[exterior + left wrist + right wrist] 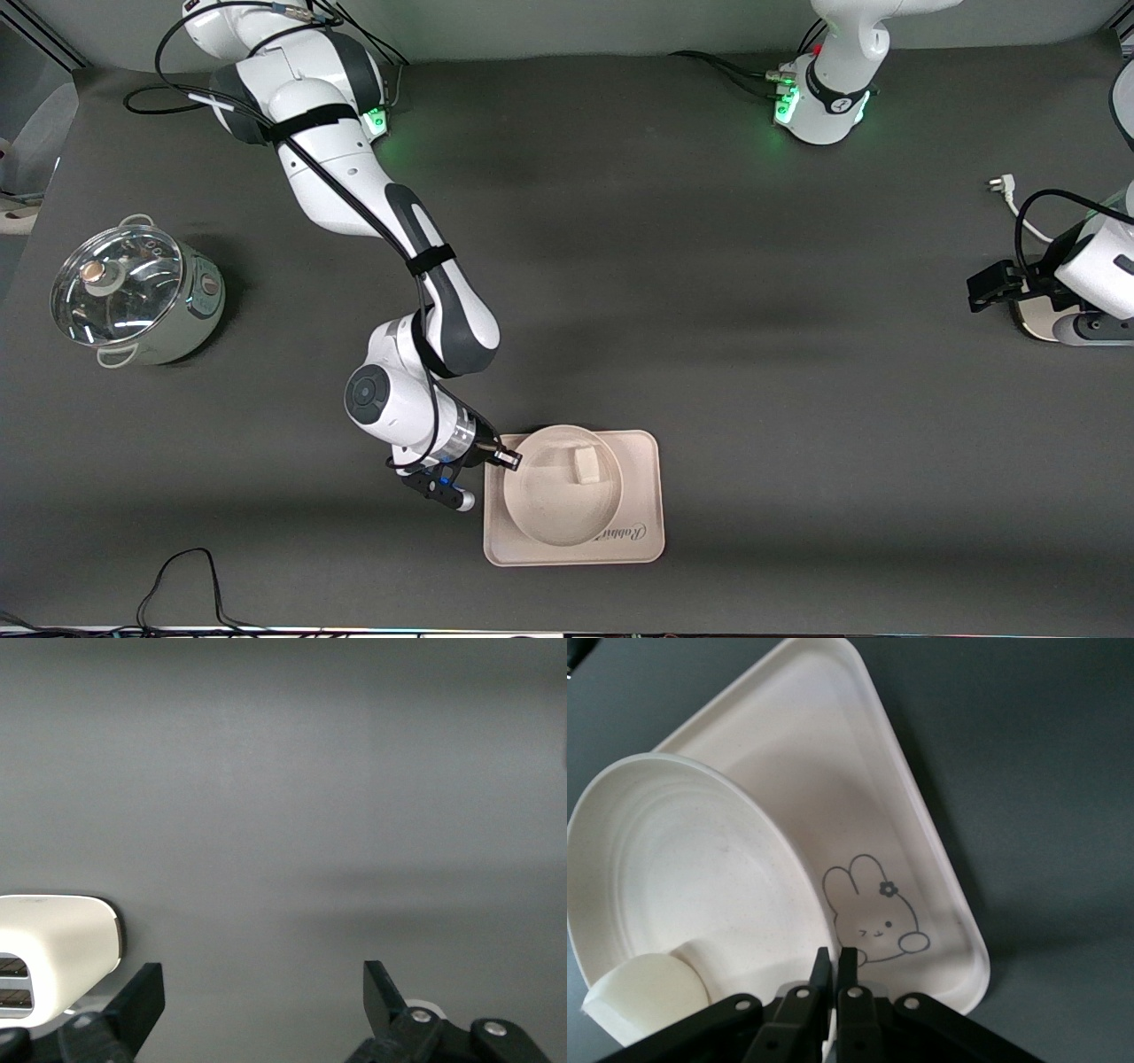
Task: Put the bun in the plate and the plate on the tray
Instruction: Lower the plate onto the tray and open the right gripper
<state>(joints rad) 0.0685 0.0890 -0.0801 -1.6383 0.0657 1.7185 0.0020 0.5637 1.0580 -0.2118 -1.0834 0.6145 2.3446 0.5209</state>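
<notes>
The round cream plate (558, 514) lies over the rectangular tray (640, 496), covering the end toward the right arm's end of the table. The small cream-white bun (585, 464) rests in the plate. My right gripper (509, 458) is shut on the plate's rim. In the right wrist view the fingertips (834, 958) pinch that rim, with the plate (682, 868), the bun (647, 992) and the tray (859, 771) with its rabbit drawing in sight. My left gripper (988, 288) waits open and empty beside the toaster; it also shows in the left wrist view (264, 992).
A white toaster (1044, 321) stands at the left arm's end of the table, also in the left wrist view (53, 948). A glass-lidded pot (133, 297) stands at the right arm's end. A white plug and cable (1001, 186) lie near the toaster.
</notes>
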